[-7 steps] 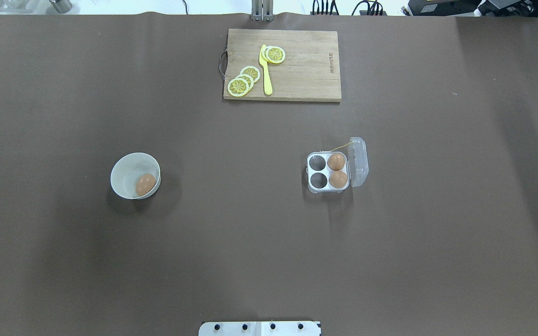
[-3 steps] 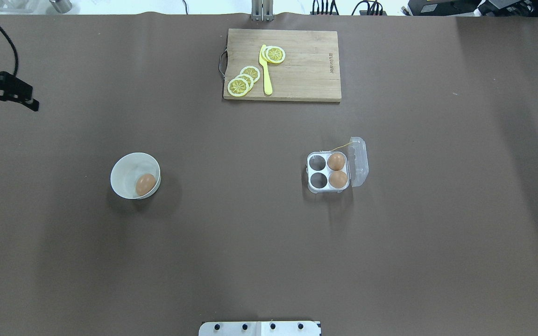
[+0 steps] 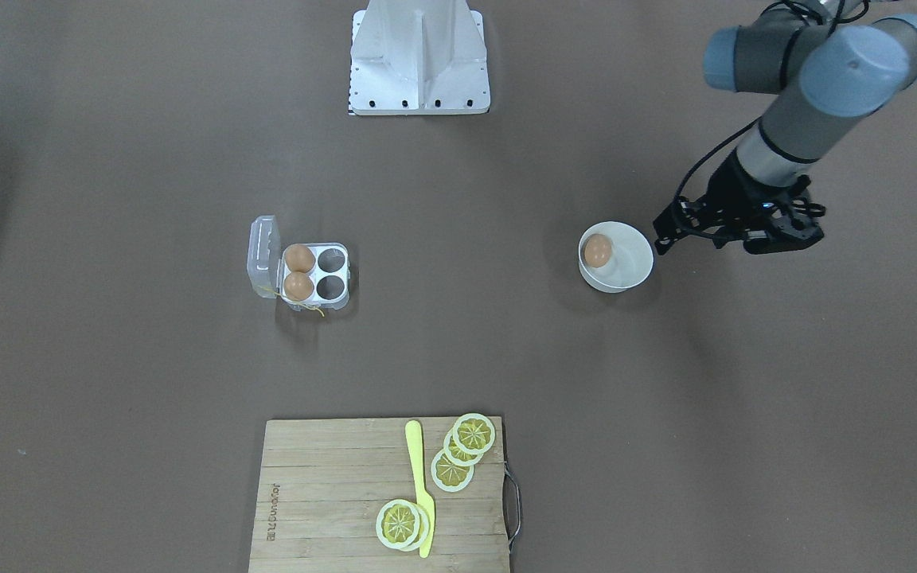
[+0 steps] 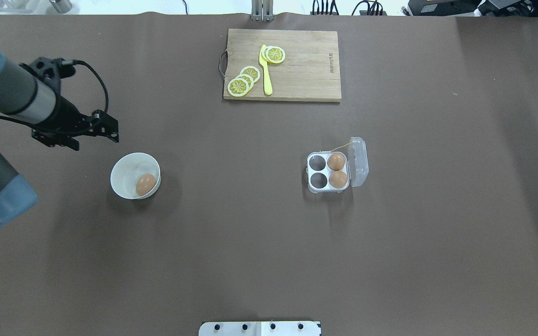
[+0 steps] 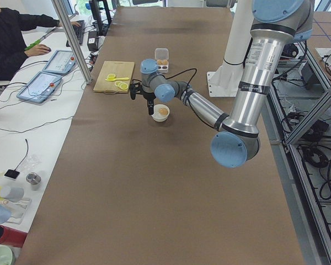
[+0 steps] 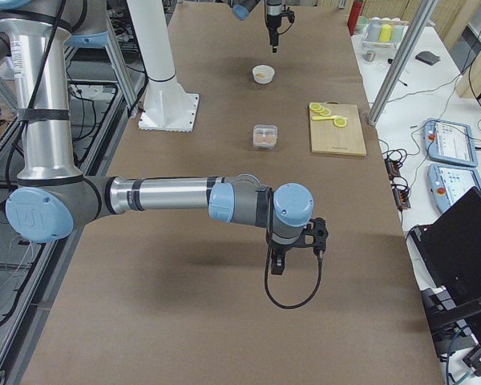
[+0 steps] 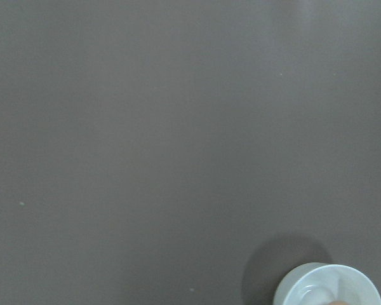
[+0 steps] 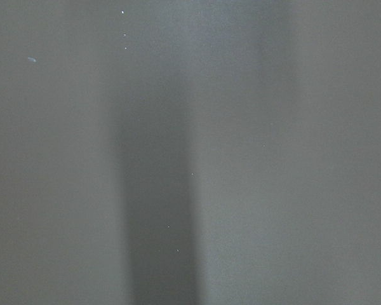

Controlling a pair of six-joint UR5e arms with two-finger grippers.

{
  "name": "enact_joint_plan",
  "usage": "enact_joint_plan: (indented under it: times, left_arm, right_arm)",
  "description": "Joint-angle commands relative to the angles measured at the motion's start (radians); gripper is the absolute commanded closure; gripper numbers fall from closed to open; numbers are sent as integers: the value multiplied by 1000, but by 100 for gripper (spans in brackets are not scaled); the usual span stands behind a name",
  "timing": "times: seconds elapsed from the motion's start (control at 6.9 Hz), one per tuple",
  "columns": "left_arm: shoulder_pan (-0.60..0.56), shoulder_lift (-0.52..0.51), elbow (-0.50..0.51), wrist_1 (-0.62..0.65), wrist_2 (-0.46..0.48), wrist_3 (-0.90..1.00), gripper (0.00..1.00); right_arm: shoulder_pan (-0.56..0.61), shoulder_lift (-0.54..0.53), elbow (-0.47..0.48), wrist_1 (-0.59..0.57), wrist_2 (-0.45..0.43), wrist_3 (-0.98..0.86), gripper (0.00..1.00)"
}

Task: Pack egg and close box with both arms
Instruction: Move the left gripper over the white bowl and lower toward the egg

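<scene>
Brown table covering [image 4: 250, 242] carries a white bowl [image 4: 124, 168] with the egg [image 4: 145, 185] at its 4 o'clock side. Left gripper [image 4: 95, 140] hovers at 10 o'clock of the bowl, fingers spread, grasping nothing. Box [image 4: 327, 171] sits well apart at 3 o'clock of the bowl, lid [image 4: 359, 162] open, two further eggs [image 4: 336, 162] in its 3 o'clock cells. Right gripper [image 6: 297, 258]: fingers spread, grasping nothing

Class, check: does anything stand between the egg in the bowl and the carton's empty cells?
Nothing visible does. Only bare brown table lies between the egg in the bowl and the open box.
</scene>
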Motion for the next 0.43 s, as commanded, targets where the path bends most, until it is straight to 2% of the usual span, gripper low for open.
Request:
enact_joint_plan:
  times: [0.0, 0.29]
  left_arm:
    - [108, -39, 34, -5, 84, -112, 7]
    - [133, -39, 49, -5, 104, -117, 16]
  right_arm:
    - [0, 1, -1, 2, -4, -2, 0]
    - [0, 1, -1, 0, -3, 0, 0]
